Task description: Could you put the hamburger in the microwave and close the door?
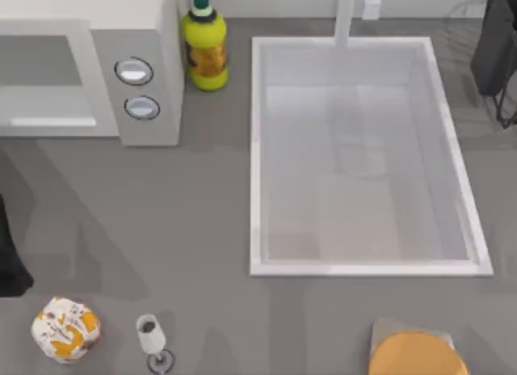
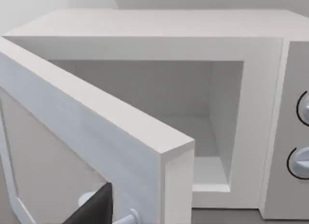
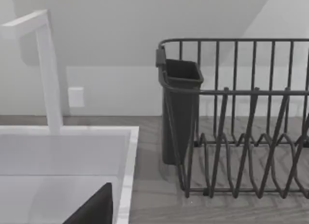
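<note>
The hamburger (image 1: 66, 330) sits on the grey table (image 1: 194, 229) near the front left corner, well apart from the microwave (image 1: 145, 84) at the back left. It is a roundish white lump with orange and yellow patches, like a crumpled wrapper. It has no clear long axis from above, and I cannot tell which way it faces. Just to its right stands a small clear wine glass (image 1: 151, 340), upright and not touching it.

The microwave is a light grey box with two round silver-rimmed knobs (image 1: 134, 71) stacked on its right-hand panel. From my left wrist camera the door (image 2: 96, 151) is swung partly open, its hinge on the side away from the knobs and its free edge angled out toward the camera. The pale cavity (image 2: 193, 132) shows behind it. The door has a white frame around a grey window, and a slim bar handle (image 2: 126, 218) near its free edge.

My left gripper (image 2: 94, 209) shows as one dark finger close to the handle; I cannot tell whether my jaws are spread or pressed together. My left arm (image 1: 10, 254) is a dark shape at the left edge of the table. My right gripper (image 3: 94, 209) likewise shows one dark finger, over the rim of the sink (image 3: 126, 185), facing the dish rack (image 3: 241, 132); its jaw state I cannot tell either.

A yellow bottle (image 1: 205, 44) stands right of the microwave.
</note>
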Controlling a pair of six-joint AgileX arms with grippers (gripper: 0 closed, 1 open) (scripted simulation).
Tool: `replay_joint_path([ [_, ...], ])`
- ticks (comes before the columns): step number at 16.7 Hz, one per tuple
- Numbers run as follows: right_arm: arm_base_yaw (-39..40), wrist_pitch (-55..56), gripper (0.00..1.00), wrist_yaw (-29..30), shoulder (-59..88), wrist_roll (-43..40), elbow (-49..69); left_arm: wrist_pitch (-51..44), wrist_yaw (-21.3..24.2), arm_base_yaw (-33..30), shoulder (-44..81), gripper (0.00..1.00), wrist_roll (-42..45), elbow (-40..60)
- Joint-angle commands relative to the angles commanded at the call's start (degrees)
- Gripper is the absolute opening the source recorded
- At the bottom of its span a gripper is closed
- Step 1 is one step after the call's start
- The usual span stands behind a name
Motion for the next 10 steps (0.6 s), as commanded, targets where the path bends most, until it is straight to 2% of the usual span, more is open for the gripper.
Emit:
replay_joint_path([
  [5,0.00,0.00,1.00,0.00,0.00,0.00,0.00,-3.29,-0.20,-0.82,3.77,1.00,0.93,2.99],
  [10,0.00,0.00,1.00,0.00,0.00,0.00,0.00,-16.32,-0.36,-4.72,22.08,1.00,4.53,14.31],
])
